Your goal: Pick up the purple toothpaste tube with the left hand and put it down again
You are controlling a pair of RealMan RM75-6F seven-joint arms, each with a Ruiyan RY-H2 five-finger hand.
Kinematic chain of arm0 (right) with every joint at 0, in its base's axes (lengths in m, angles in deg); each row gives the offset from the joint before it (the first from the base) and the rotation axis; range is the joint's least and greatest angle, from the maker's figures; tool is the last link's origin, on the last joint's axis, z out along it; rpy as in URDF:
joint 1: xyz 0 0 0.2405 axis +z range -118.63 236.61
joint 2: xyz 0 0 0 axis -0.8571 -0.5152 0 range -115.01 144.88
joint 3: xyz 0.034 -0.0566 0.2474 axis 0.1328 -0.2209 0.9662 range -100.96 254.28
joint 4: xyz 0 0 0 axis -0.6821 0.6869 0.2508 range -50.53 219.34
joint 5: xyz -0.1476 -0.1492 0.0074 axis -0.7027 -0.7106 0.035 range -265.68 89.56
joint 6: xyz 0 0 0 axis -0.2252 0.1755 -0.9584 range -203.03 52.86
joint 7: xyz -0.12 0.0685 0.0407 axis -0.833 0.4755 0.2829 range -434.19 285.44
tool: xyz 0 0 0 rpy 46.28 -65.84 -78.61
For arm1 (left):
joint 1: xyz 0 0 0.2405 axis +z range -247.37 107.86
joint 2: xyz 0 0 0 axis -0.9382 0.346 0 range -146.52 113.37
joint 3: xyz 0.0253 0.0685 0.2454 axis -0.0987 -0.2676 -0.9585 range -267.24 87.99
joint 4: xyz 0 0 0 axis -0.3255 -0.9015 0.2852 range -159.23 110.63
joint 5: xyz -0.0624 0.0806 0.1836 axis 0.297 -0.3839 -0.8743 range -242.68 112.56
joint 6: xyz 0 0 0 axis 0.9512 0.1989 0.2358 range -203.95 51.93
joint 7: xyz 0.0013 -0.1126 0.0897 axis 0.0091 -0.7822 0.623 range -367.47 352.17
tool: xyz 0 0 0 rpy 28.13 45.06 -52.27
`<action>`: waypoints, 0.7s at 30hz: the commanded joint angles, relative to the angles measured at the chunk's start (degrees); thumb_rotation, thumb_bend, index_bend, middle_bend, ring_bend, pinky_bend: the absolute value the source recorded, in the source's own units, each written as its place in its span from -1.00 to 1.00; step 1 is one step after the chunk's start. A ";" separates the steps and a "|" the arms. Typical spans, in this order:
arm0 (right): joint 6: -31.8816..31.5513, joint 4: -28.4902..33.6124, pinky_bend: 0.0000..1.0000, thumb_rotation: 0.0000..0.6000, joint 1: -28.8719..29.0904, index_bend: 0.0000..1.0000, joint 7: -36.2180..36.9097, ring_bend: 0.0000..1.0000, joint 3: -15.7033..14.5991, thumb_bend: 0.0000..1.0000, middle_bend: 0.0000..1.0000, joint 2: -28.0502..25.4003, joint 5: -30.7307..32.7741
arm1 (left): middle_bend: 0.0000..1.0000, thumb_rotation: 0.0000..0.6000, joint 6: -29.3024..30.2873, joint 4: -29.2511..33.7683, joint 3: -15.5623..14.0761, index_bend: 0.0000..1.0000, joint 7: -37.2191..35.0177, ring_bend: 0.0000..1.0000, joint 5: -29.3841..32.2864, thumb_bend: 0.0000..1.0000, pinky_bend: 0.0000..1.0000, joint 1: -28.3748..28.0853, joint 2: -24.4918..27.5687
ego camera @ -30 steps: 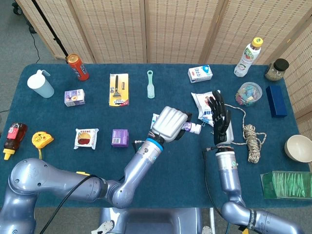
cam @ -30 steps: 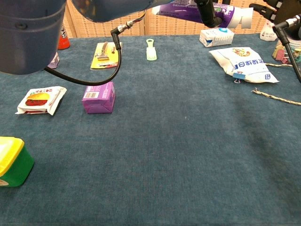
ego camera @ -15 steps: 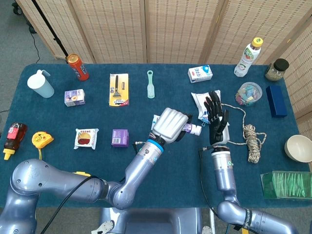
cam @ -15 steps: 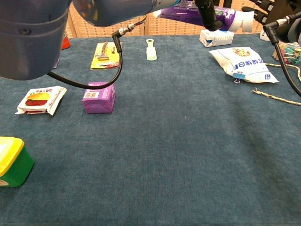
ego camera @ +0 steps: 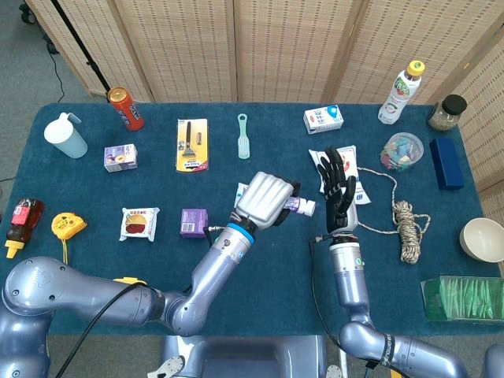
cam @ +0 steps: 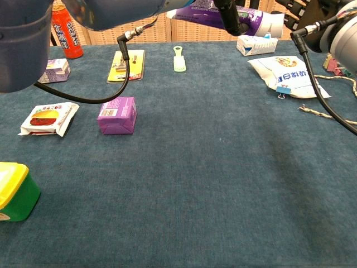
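high head view, low chest view

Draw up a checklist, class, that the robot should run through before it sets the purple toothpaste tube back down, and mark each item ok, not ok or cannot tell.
1. Left hand grips the purple toothpaste tube: ok.
2. Tube lifted off the table: ok, it is up at the chest view's top edge.
3. Landing spot under the tube free: cannot tell, the hand hides it.
4. Right hand holds nothing, fingers spread: ok.
5. Right hand apart from the tube's cap: ok, though close.
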 commanded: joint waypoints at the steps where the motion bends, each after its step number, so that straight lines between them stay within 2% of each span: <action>1: 0.06 -0.30 -1.00 -0.98 0.31 -1.00 -0.33 -1.00 0.20 -1.00 -1.00 0.48 0.14 | 0.10 1.00 0.08 0.14 -0.09 0.01 0.00 0.01 -0.31 0.01 0.19 0.27 0.12; 21: 0.70 -1.44 -1.00 -0.98 2.09 -1.00 -1.47 -1.00 2.05 -1.00 -1.00 3.94 0.86 | 0.10 1.00 0.45 0.37 0.13 0.01 0.73 0.01 -1.13 0.01 0.19 1.37 -0.39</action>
